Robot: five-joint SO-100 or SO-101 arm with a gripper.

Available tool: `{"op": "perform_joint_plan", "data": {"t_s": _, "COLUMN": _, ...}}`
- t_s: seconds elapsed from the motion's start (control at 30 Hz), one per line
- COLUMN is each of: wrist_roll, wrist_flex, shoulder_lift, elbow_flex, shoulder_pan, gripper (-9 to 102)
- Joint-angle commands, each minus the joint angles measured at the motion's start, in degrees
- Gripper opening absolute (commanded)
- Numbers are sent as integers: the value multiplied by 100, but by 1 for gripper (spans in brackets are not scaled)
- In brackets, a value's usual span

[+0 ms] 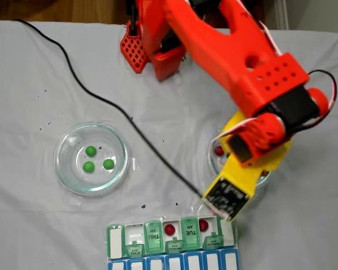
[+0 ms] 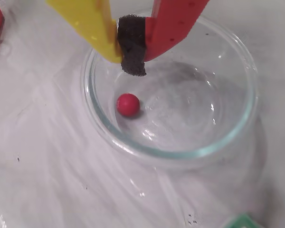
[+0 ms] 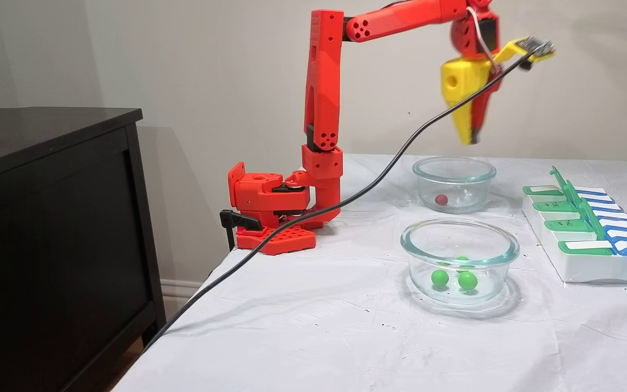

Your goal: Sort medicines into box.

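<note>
My gripper [image 2: 133, 64] hangs shut, its yellow and red fingers pressed together on a black foam pad with nothing held. It hovers well above the far glass dish [image 3: 454, 166]; that dish [image 2: 180, 154] holds one dark red medicine [image 2: 128, 104], seen also in both fixed views [image 1: 218, 150] [image 3: 441, 199]. Three green medicines [image 1: 90, 151] [image 1: 88, 166] [image 1: 108, 163] lie in the other glass dish [image 1: 65, 169]. The box [image 1: 116, 242] sits at the bottom edge, with two red medicines [image 1: 169, 229] [image 1: 204, 226] in open compartments. In a fixed view the gripper [image 3: 471, 139] points down.
A black cable [image 1: 101, 101] runs across the white cloth to the wrist camera. The arm's red base [image 3: 270, 218] stands at the table's back. The box [image 3: 591, 239] lies right of the dishes with some of its green lids up. A dark cabinet [image 3: 47, 218] stands left of the table.
</note>
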Motion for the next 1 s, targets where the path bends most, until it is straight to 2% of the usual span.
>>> {"op": "perform_joint_plan", "data": {"t_s": 0.0, "wrist_roll": 114, "wrist_flex": -220, "shoulder_lift": 492, "elbow_flex": 193, "shoulder_pan": -149, "gripper": 0}}
{"op": "perform_joint_plan", "data": {"t_s": 0.2, "wrist_roll": 149, "wrist_flex": -545, "shoulder_lift": 255, "elbow_flex": 510, "shoulder_pan": -149, "gripper": 1}}
{"op": "perform_joint_plan", "data": {"t_s": 0.43, "wrist_roll": -123, "wrist_flex": -545, "shoulder_lift": 88, "elbow_flex": 932, "shoulder_pan": -18, "gripper": 16}}
{"op": "perform_joint_plan", "data": {"t_s": 0.73, "wrist_roll": -448, "wrist_flex": -1143, "shoulder_lift": -105, "elbow_flex": 1257, "shoulder_pan": 123, "gripper": 19}}
{"op": "perform_joint_plan", "data": {"t_s": 0.97, "wrist_roll": -835, "wrist_flex": -1301, "shoulder_lift": -457, "elbow_flex": 1371, "shoulder_pan": 141, "gripper": 19}}
